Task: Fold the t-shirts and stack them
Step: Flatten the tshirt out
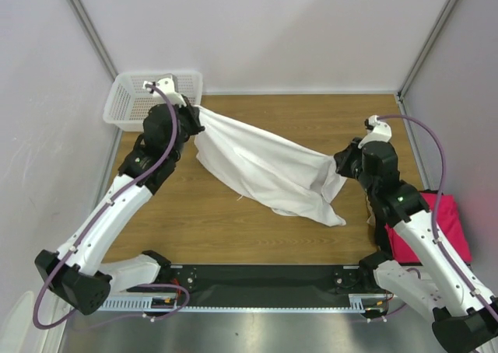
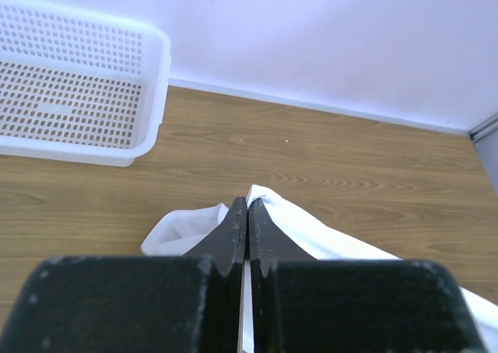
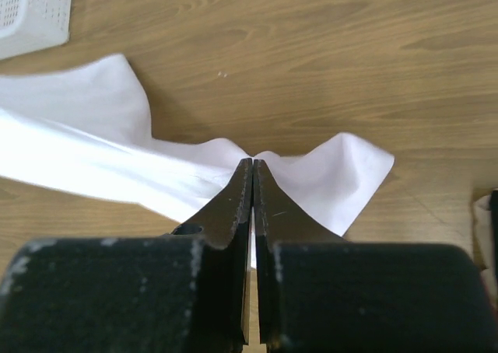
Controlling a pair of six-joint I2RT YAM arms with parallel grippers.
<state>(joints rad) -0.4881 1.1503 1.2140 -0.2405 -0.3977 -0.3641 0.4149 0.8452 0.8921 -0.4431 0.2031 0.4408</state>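
Two robot arms held a white t-shirt (image 1: 264,166) stretched between them over a wooden table (image 1: 311,120). The left gripper (image 2: 247,213) pinched one edge near a white mesh basket (image 1: 128,104), and the right gripper (image 3: 253,170) pinched the opposite edge. The cloth sagged, its low corner seemingly on the table. A magenta-pink shirt (image 1: 451,221) lay far right. Each pinch caught only a thin edge, so a harder pull might slip the cloth free.

Left fingers (image 2: 231,235), right fingers (image 3: 236,201) pressed together
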